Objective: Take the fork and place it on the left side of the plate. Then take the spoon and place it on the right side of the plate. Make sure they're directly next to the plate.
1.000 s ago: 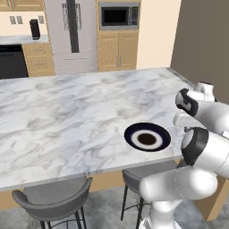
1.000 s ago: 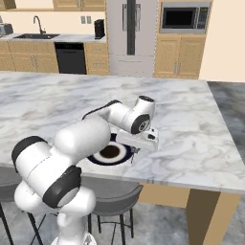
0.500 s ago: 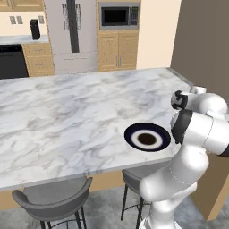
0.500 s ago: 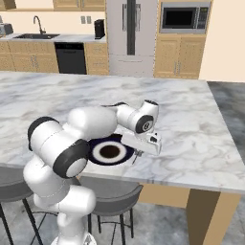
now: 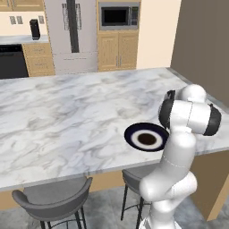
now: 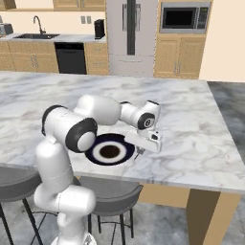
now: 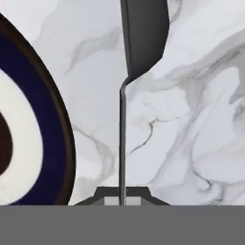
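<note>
**Spoon pinched beside the plate**

The fingers (image 7: 122, 194) pinch the handle of the spoon (image 7: 139, 43), which hangs over the marble counter (image 7: 191, 119) just beside the plate (image 7: 52, 139). Nothing rests on the plate.

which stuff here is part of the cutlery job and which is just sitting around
Part of the job:
- spoon, held in the shut gripper, over the counter beside the plate
- plate, near the counter's front edge

Just there:
- marble counter
- stools under the counter
- microwave, fridge, sink in the background
</note>
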You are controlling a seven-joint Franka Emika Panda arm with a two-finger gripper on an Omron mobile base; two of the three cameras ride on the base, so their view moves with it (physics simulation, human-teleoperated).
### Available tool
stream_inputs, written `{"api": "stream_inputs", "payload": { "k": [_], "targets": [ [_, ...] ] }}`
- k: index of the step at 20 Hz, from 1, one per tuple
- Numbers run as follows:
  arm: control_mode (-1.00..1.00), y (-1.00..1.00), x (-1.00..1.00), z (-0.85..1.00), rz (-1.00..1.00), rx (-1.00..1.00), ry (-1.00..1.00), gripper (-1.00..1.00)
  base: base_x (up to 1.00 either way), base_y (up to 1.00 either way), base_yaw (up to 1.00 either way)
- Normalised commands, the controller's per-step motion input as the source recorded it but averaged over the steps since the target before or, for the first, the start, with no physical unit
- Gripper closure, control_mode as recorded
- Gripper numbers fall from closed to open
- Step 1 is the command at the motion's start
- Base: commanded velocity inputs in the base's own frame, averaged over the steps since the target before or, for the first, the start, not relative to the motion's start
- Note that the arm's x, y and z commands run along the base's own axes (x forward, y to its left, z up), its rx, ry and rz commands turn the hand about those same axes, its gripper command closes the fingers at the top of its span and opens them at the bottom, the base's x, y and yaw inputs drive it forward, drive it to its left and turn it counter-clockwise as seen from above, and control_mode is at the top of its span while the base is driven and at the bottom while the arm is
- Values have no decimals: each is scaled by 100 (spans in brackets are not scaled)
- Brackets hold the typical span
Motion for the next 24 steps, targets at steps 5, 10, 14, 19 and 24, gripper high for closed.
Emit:
{"api": "stream_inputs", "payload": {
  "k": [5,10,14,19,24],
  "targets": [
    [-100,-2,33,-28,2,0,0,100,0,0,0],
    [-100,-9,16,-26,9,0,0,100,0,0,0],
    [-100,-23,0,-26,12,0,0,100,0,0,0],
    [-100,-13,0,-26,8,0,0,100,0,0,0],
    [-100,0,2,-25,0,0,0,100,0,0,0]
  ]
}}
